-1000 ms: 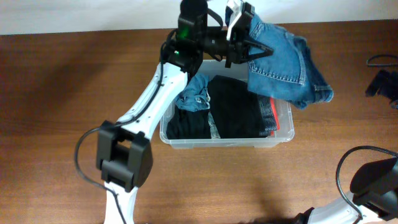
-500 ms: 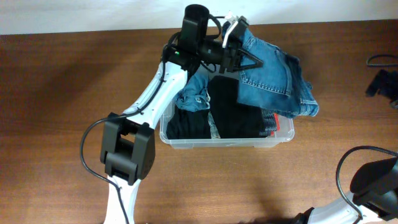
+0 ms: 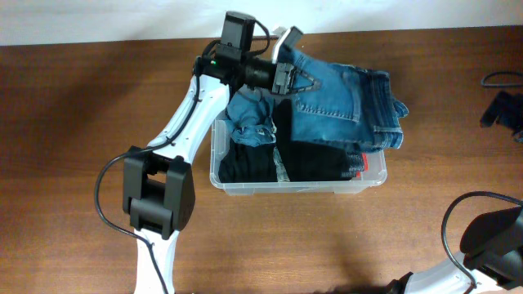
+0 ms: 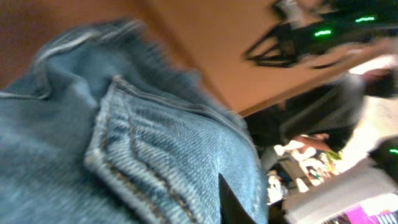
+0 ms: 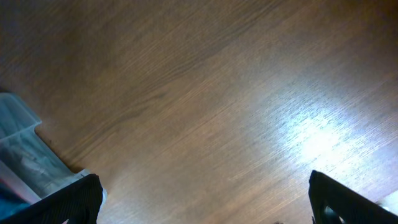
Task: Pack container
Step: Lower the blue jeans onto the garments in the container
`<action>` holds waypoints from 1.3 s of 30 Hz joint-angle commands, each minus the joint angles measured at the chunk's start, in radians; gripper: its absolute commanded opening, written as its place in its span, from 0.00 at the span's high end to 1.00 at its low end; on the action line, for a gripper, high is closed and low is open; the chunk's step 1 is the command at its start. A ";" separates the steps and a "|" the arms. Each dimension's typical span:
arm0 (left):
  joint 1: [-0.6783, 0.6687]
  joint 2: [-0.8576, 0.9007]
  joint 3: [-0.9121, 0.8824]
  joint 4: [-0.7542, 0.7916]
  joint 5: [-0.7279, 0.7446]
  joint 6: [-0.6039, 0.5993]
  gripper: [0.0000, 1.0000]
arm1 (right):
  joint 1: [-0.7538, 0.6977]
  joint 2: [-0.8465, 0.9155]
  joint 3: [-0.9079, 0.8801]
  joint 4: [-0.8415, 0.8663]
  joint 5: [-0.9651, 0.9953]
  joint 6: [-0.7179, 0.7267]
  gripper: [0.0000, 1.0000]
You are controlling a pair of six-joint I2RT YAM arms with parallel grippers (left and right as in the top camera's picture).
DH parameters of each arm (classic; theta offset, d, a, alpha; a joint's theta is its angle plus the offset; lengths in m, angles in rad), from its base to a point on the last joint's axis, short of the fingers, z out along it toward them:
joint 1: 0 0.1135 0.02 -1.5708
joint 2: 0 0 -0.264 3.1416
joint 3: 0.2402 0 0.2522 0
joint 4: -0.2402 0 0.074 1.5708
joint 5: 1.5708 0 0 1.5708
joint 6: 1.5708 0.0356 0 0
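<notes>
Above the far rim of the container (image 3: 294, 187), the left gripper (image 3: 302, 79) is clamped on one edge of a folded pair of blue jeans (image 3: 343, 106), its jaws nearly together with the denim pinched between them. Out from the fingertips the jeans spread over the bin's far right part, their farther end overhanging the right-hand rim and held up above the clothes already inside. Just below the gripper, within the clear walls, lies a crumpled lighter denim piece (image 3: 252, 122). Beside that, under the held jeans, a black garment (image 3: 315, 159) fills most of the bin, and a red-edged item (image 3: 360, 163) shows at the corner farthest from the gripper. From the left wrist, stitched denim seams fill about half the view, pressed close against the camera, with one dark fingertip (image 4: 231, 202) poking up at the lower edge. The container itself sits on the wooden table (image 3: 73, 122), directly beneath the left gripper and well apart from the right gripper (image 5: 205, 202), which hangs with its jaws spread wide and holds nothing. Only bare wood lies between the right gripper's fingers; a corner of the clear bin shows far off to one side of them in the right wrist view.
</notes>
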 commanded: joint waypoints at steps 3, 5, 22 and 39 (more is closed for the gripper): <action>0.002 -0.032 0.024 -0.254 -0.373 0.249 0.99 | -0.001 -0.011 0.017 0.000 0.008 0.008 0.02; 0.006 -0.032 0.024 -0.317 -0.457 0.261 1.00 | -0.001 -0.011 0.017 0.000 0.008 0.008 0.02; 0.012 -0.203 0.025 -0.555 -0.693 0.250 0.99 | -0.001 -0.011 0.017 0.000 0.008 0.008 0.02; 0.001 -0.259 0.001 -0.694 -0.856 0.204 0.84 | -0.001 -0.011 0.017 0.000 0.008 0.008 0.02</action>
